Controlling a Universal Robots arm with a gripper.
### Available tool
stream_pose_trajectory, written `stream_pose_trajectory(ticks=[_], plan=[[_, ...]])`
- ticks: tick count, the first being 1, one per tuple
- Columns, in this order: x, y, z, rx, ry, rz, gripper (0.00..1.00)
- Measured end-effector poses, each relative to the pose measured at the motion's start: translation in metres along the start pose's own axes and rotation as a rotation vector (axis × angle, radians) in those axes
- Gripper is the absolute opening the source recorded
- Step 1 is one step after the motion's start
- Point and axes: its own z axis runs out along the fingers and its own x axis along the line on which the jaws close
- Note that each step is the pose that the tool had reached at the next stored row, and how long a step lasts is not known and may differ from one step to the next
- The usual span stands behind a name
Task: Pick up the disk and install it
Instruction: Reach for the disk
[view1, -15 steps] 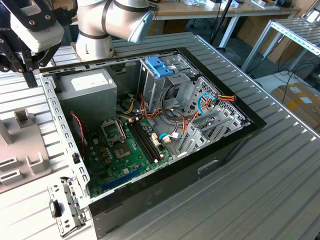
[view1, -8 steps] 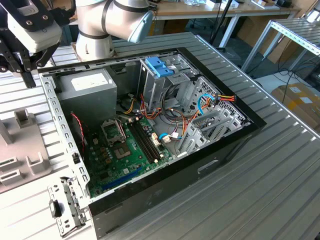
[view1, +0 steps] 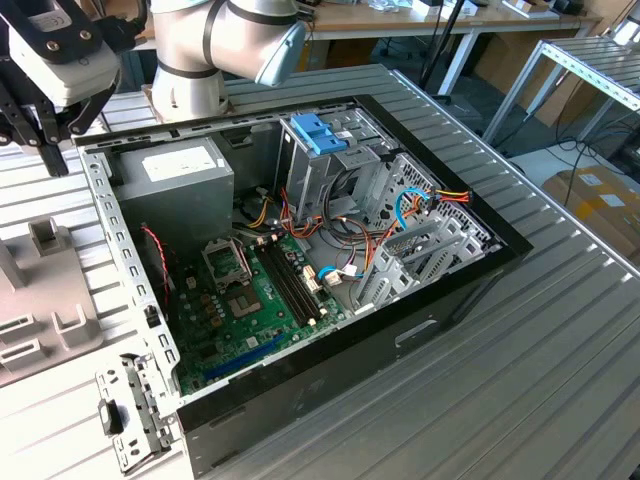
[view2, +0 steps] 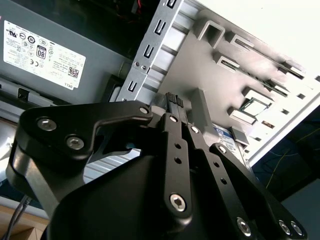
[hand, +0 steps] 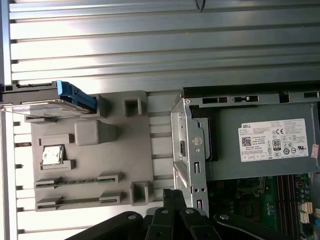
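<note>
disk (hand: 45, 101): thin grey metal, blue side rail, on fixture (hand: 125, 145)

Ribbed metal table (view1: 520, 330), open computer case (view1: 330, 370), grey holder tray (hand: 135, 150)

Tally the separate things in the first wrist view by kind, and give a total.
disk: 1
processor chip: 1
grey holder plate: 1
power supply: 1
computer case: 1
gripper: 1
Total: 6
</note>
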Motion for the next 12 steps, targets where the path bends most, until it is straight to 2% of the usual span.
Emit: stream_pose_trajectory(ticks=[12], plan=[[0.0054,-0.0004,-0.0001,0.0000,0.0000,0.000,0.11]])
